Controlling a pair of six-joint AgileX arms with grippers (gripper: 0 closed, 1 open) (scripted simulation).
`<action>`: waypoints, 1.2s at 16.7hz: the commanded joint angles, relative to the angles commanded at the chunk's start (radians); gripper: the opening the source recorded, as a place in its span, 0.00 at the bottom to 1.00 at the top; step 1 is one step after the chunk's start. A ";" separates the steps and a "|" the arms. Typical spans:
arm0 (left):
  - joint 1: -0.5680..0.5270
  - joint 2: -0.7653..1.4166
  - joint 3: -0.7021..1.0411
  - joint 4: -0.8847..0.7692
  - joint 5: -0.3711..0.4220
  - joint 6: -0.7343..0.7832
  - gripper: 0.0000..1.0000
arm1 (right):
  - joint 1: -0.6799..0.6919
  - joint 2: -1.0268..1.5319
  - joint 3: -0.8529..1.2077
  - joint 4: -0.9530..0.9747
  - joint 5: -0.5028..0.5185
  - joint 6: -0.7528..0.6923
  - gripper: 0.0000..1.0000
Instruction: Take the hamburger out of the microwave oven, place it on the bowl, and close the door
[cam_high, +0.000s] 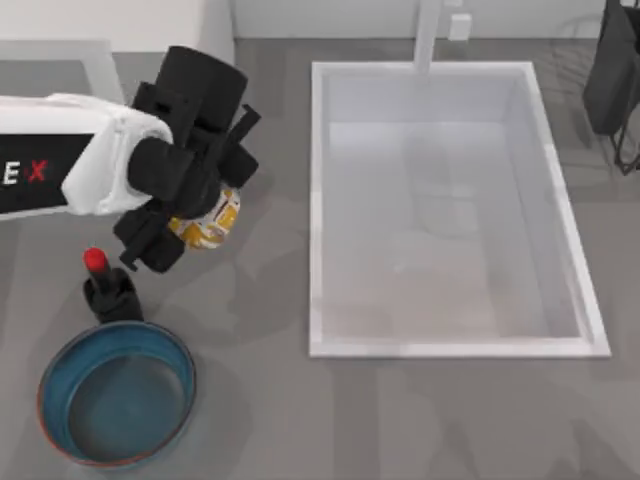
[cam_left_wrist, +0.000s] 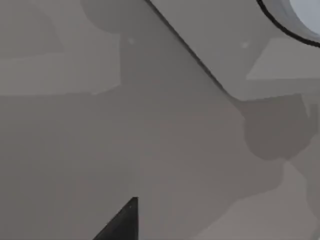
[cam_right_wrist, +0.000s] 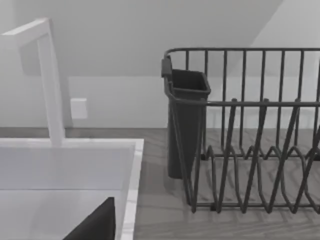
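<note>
Left gripper (cam_high: 200, 215) clamped on hamburger (cam_high: 212, 218), carried above the table's left side, far of the bowl (cam_high: 68, 432).
Wrapped parcel looks light, soft, crushable; paper likely slick, so grip across its middle, gently. Right gripper's fingers: cannot tell. Red-capped bottle (cam_high: 105, 288) stands just beside the bowl's far rim.

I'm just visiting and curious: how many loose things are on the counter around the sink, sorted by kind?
Wrapped hamburger, under the left hand: 1
Bowl: 1
Dark bottle with red cap: 1
Wire dish rack: 1
Total: 4
</note>
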 joint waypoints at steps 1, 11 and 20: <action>-0.050 0.002 0.017 -0.110 -0.036 -0.139 0.00 | 0.000 0.000 0.000 0.000 0.000 0.000 1.00; -0.254 0.079 0.031 -0.958 -0.325 -1.081 0.00 | 0.000 0.000 0.000 0.000 0.000 0.000 1.00; -0.242 0.091 0.025 -1.045 -0.368 -1.166 0.00 | 0.000 0.000 0.000 0.000 0.000 0.000 1.00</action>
